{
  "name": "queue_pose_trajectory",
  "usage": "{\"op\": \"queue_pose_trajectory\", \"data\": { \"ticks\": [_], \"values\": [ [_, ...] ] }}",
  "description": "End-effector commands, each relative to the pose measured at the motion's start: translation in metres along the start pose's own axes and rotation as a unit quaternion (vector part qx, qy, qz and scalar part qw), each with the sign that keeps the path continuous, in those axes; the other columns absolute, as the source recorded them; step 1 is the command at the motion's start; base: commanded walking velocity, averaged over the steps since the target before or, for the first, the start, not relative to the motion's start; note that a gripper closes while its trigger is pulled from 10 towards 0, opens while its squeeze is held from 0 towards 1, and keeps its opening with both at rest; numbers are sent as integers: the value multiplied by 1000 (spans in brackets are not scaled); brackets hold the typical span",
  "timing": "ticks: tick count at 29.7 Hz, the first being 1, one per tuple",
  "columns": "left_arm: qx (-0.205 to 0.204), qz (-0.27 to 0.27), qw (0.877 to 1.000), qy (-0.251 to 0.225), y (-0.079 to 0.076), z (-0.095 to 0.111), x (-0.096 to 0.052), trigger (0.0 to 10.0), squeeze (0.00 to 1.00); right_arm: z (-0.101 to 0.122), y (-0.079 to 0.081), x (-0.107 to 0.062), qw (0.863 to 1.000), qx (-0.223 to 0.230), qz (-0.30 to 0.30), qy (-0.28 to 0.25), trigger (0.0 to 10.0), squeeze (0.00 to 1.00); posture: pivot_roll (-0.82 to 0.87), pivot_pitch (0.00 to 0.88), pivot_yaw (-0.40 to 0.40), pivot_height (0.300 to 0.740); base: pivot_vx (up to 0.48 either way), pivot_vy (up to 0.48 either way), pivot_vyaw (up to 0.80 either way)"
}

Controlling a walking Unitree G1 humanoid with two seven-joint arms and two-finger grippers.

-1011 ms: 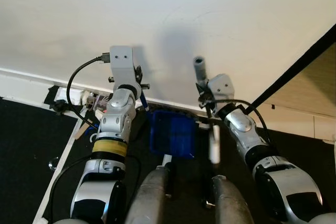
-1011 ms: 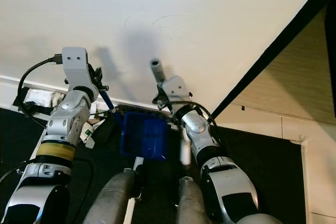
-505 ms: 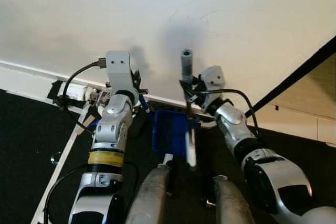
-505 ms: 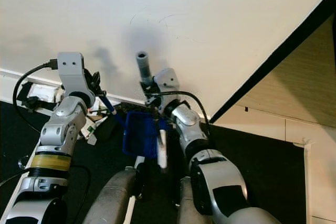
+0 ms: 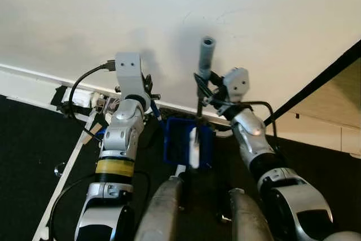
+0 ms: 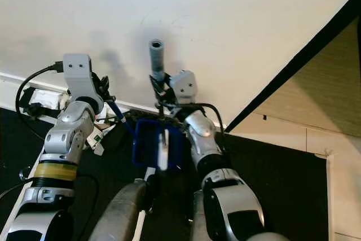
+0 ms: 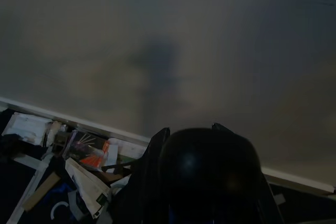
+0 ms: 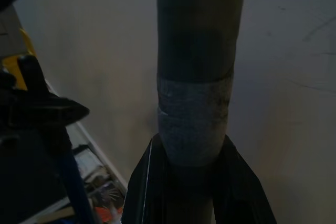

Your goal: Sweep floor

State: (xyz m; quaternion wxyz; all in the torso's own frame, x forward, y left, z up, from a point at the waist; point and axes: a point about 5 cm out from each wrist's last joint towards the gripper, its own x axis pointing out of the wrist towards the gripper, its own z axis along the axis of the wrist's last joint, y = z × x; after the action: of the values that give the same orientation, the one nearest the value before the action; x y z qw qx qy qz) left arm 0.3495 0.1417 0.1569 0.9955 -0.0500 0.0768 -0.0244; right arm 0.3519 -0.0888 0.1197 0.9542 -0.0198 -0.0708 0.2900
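A blue dustpan (image 5: 179, 142) stands on the dark floor by the baseboard, just ahead of my legs. Its thin blue handle (image 5: 155, 111) rises to my left gripper (image 5: 149, 90), which is shut on it; the handle's dark round top (image 7: 210, 171) sits between the fingers (image 7: 152, 156). My right gripper (image 5: 204, 91) is shut on the grey broom handle (image 5: 206, 55), held nearly upright against the white wall. The taped grey handle (image 8: 195, 114) passes between the black fingers (image 8: 147, 182). The broom's white lower section (image 5: 193, 148) hangs in front of the dustpan.
Papers and scraps (image 7: 84, 156) lie along the baseboard to the left, beside a white power strip (image 5: 79, 99) with cables. A wood-coloured panel (image 5: 338, 100) with a black edge closes off the right. My two grey legs (image 5: 163, 207) stand below on the black floor.
My right arm has swung the broom leftwards; its white lower section moved from right of the dustpan to in front of it, and the handle now stands more upright. The left arm barely moved.
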Motion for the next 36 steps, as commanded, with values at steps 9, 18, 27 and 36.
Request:
{"op": "queue_pose_trajectory", "data": {
  "ticks": [9,18,27,36],
  "values": [
    [-7,-65,995,79,-14,-11,-2,10000,0,-15,4,-23,999,-50,3,3,10000,0,120,242,51,740,0,0,0],
    [-6,-60,993,98,-12,-20,-5,10000,0,-27,-12,-38,996,-35,-60,51,10000,0,112,210,48,740,0,0,0],
    [1,-65,993,103,-15,-22,-2,10000,0,19,-44,-38,978,-98,-181,-3,10000,0,83,203,52,740,0,0,0],
    [5,-71,992,102,-18,-20,0,10000,0,20,-44,-49,980,-78,-185,-2,10000,0,83,205,54,740,0,0,0]
  ]
}}
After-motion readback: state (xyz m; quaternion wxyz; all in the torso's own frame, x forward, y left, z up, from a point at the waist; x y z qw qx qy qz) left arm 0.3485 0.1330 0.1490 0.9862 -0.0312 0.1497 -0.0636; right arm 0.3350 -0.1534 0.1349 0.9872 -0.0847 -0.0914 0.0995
